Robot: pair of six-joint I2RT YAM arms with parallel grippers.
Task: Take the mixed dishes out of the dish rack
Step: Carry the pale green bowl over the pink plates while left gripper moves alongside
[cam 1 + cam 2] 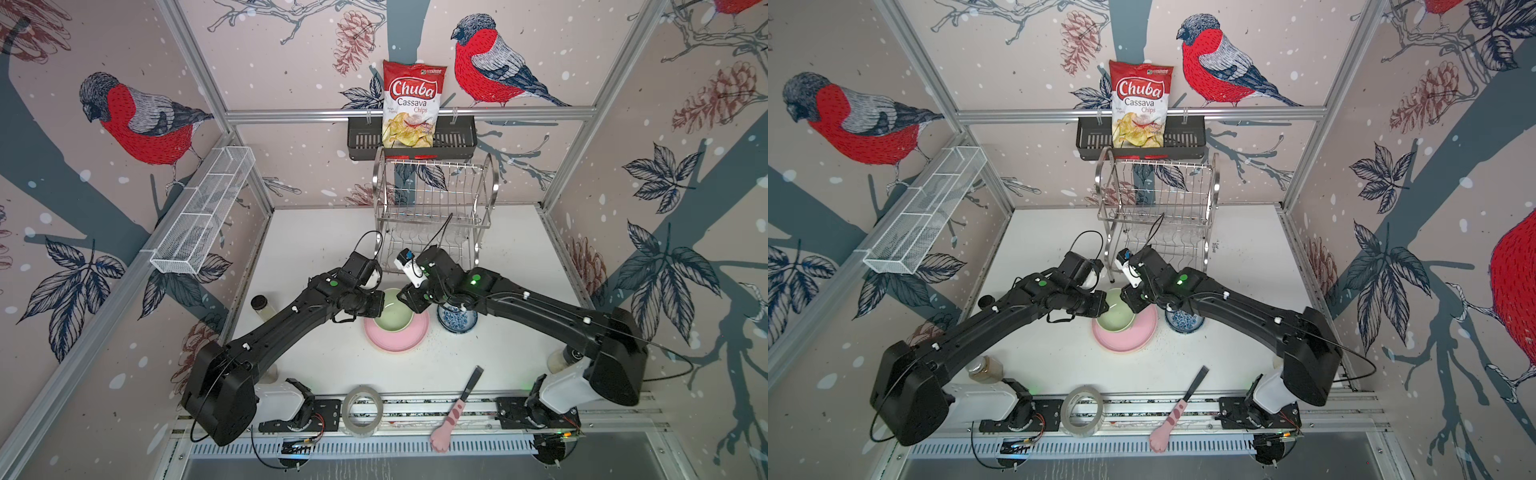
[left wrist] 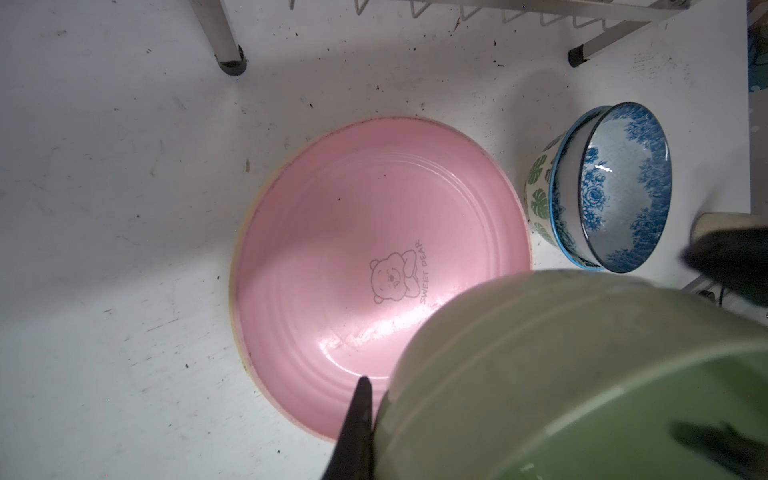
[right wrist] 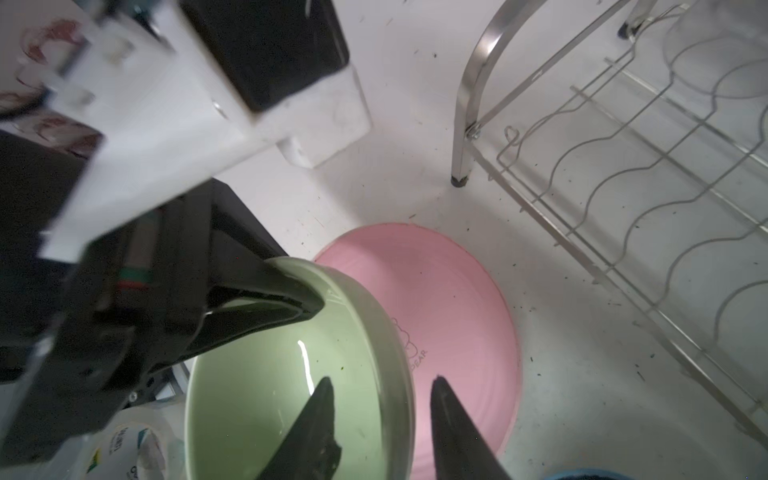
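A pale green bowl (image 1: 392,318) (image 1: 1116,318) (image 3: 257,395) hangs tilted over a pink plate (image 1: 399,340) (image 2: 353,249), which lies on the white table in front of the dish rack (image 1: 432,208) (image 3: 623,166). A tan-yellow rim (image 2: 233,286) shows under the plate. My left gripper (image 1: 383,302) (image 2: 378,399) is shut on the bowl's rim. My right gripper (image 3: 382,380) (image 1: 405,305) stands open astride the opposite rim, one finger inside and one outside. A blue-patterned bowl (image 2: 623,187) sits nested in a green-leaf-print bowl (image 2: 538,187) beside the plate. A clear glass (image 3: 723,62) stands on the rack's lower shelf.
A chips bag (image 1: 411,104) stands in a black basket (image 1: 361,137) above the rack. A white mesh tray (image 1: 203,212) hangs on the left wall. A lidded jar (image 1: 262,307) is at the left, and a tape roll (image 1: 362,409) and a pink-handled tool (image 1: 453,415) lie at the front edge.
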